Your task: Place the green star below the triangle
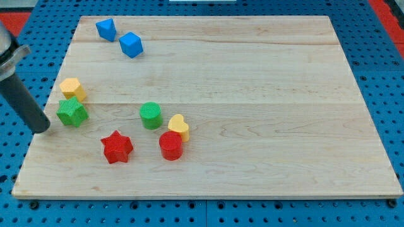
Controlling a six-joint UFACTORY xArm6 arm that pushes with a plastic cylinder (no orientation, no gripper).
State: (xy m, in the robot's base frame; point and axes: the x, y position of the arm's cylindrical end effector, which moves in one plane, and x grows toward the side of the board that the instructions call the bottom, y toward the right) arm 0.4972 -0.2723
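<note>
The green star (72,112) lies near the board's left edge, just below a yellow hexagon block (72,89). The blue triangle (106,29) sits at the view's top left, with a blue cube-like block (131,45) to its right. My tip (43,127) is at the board's left edge, just left of the green star and slightly lower, a small gap apart. The rod slants up to the view's left.
A green cylinder (151,115), a yellow heart (178,127), a red cylinder (170,145) and a red star (117,147) cluster in the lower middle-left. The wooden board (284,126) rests on a blue pegboard table.
</note>
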